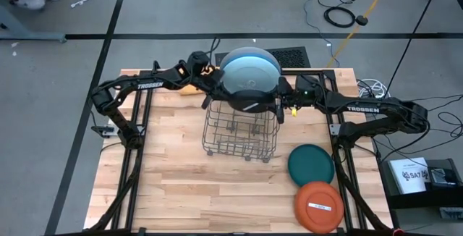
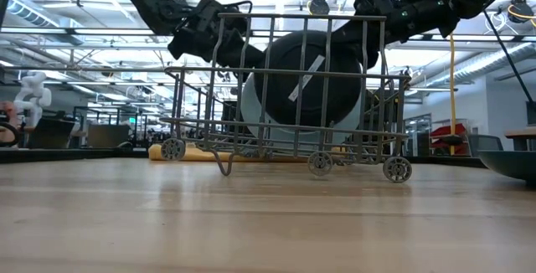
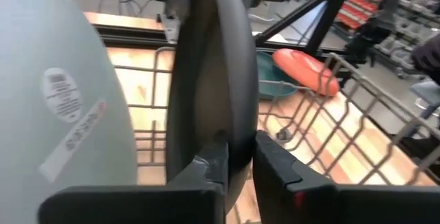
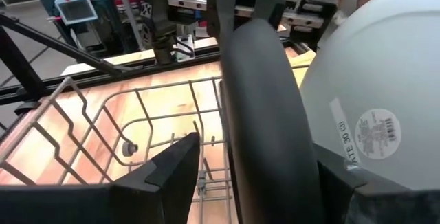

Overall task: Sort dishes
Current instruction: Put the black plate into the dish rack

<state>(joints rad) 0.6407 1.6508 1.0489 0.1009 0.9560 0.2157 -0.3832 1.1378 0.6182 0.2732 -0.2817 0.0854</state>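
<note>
Wire rack (image 1: 241, 131), mid-bench (image 1: 173, 185): grey plate (image 2: 314, 80) on edge inside, blue plate (image 1: 249, 69) upright just behind it. Left gripper (image 3: 237, 165) pinches the grey plate's rim from one side; right gripper (image 4: 258, 176) straddles the same rim opposite, fingers apart. Teal plate (image 1: 311, 165) and orange plate (image 1: 319, 205) lie flat, overlapping, at the bench's right.

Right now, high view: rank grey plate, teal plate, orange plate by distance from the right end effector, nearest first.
From the right end effector, at the rack's back right corner:
1. Grey plate: on edge in the wire rack, right beside that end effector; the left end effector pinches its rim.
2. Teal plate: flat on the table, right of the rack.
3. Orange plate: flat, near the table's front right corner.
</note>
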